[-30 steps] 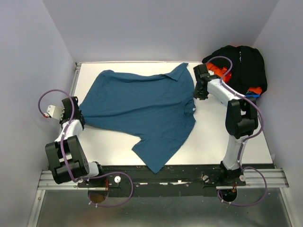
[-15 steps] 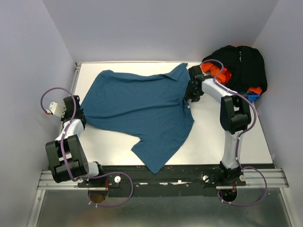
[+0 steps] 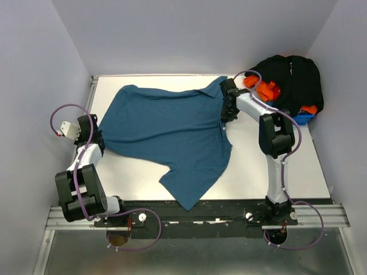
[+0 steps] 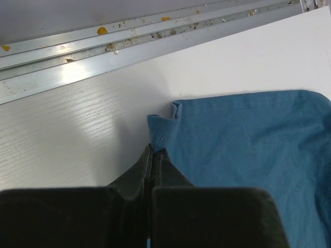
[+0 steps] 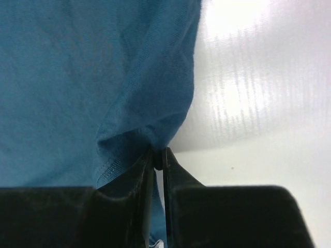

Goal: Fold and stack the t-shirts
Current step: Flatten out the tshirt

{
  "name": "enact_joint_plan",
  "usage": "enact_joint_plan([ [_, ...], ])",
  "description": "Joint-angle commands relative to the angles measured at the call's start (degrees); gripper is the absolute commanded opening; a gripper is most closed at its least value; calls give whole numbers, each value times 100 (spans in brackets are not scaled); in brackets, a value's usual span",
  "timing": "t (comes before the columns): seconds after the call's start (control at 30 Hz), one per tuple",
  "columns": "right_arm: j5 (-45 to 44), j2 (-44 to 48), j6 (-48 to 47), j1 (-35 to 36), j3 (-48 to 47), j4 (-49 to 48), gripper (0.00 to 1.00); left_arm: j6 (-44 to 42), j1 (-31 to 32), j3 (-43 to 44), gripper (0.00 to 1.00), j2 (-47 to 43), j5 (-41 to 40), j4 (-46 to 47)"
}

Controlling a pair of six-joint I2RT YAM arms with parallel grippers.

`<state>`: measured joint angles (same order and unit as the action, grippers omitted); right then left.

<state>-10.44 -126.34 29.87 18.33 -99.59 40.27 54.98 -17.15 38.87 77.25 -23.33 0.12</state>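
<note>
The white table (image 3: pixel 249 172) fills the middle of the overhead view. A teal t-shirt (image 3: pixel 172 132) lies spread across it from the left edge to right of centre, neckline toward the right and one sleeve reaching toward the bottom edge. In the upper right corner a black shirt (image 3: pixel 295 77) sits heaped over an orange shirt (image 3: pixel 266 90), with a small blue bin (image 3: pixel 304 118) peeking out beneath. The left gripper (image 4: pixel 153 152) is at the shirt's left edge, jaws pressed together on a cloth corner. The right gripper (image 5: pixel 158 155), just below the upper sleeve in the overhead view, pinches a fold of the shirt's right edge.
</note>
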Motion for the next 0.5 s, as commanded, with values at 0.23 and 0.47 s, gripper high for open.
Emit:
enact_joint_plan([
  [0.23,-434,541,-297,-891,90,271,4,-23,150,6,0,-9,242,243],
  [0.47,-100,277,-403,-980,-824,832,47,39,282,-3,0,27,259,225],
])
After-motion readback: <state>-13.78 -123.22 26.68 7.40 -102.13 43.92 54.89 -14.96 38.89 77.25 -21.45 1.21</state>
